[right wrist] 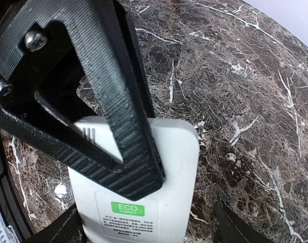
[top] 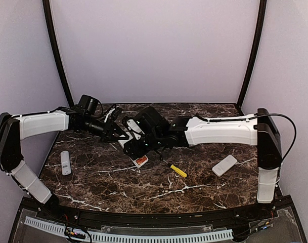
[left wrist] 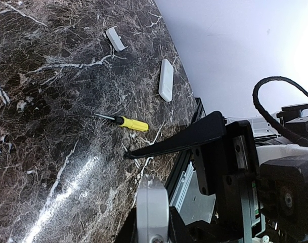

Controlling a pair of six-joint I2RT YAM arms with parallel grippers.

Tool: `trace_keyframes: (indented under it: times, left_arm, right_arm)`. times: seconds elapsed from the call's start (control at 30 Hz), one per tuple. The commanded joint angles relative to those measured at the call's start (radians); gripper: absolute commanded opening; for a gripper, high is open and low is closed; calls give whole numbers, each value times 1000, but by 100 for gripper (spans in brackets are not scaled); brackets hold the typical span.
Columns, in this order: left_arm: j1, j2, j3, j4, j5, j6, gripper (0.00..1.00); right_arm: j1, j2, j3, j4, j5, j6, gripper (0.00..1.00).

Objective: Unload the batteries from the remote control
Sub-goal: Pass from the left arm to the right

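Note:
A white remote control (right wrist: 164, 202) with a green ECO label on its back is held above the table at the middle, and batteries show in it. My left gripper (top: 115, 132) is shut on the remote control (left wrist: 152, 207), seen edge-on between its fingers. My right gripper (top: 137, 144) is open. One of my left gripper's fingers (right wrist: 128, 152) lies flat on the remote's back beside the ridged cover (right wrist: 88, 132). A small orange-red and white cluster (top: 140, 161), the batteries, sits in the remote's open compartment.
A yellow-handled screwdriver (top: 178, 170) lies right of centre, also in the left wrist view (left wrist: 128, 122). There is a second white remote (top: 224, 165) at the right, a third (top: 66, 162) at the left, and a small white cover piece (left wrist: 116, 39). The table's edge (left wrist: 191, 104) is near.

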Motion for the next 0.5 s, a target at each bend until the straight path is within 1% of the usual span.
trace_keyframes:
  times: [0.0,0.1,0.17,0.33,0.47]
  left_arm:
    - [-2,-23,2,-6,17,9,0]
    - [-2,-23,3,-6,15,9,0]
    - [-2,-23,2,-6,15,9,0]
    - [-2,-23,2,-8,8,10,0]
    - [-2,-33,5,-20,-22,21,0]
  right_arm:
    - [17,33,41,-20,23,11,78]
    - [23,46,59,-31,32,15,77]
    - [23,52,68,-40,38,17,75]
    - [23,52,71,-49,55,31,64]
    - [23,51,69,-50,67,58,52]
